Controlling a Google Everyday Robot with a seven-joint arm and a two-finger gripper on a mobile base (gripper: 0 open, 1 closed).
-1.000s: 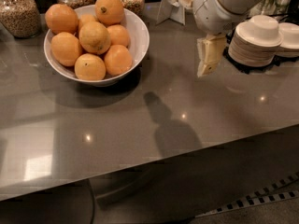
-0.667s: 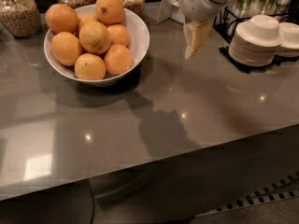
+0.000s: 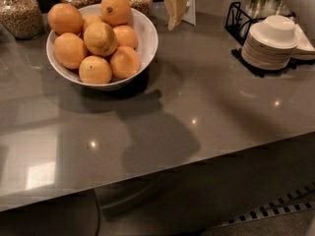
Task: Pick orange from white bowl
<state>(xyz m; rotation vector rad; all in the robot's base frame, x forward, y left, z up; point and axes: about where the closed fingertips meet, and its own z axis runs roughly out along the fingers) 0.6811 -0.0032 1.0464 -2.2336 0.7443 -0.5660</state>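
**Lining up on the scarred orange**

The gripper [image 3: 175, 8] hangs at the far edge, just right of the white bowl [image 3: 149, 41]; how wide it stands we cannot tell. We should move left and descend squarely onto the orange [image 3: 116, 8] at the bowl's far side.

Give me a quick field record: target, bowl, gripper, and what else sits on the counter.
target: orange, dark stem scar, top back of the pile
container: white bowl, full of fruit, back left of the grey counter
gripper: gripper, at the top edge, right of the bowl, clear of the fruit
nearby: stacked white dishes at right; glass jars behind the bowl
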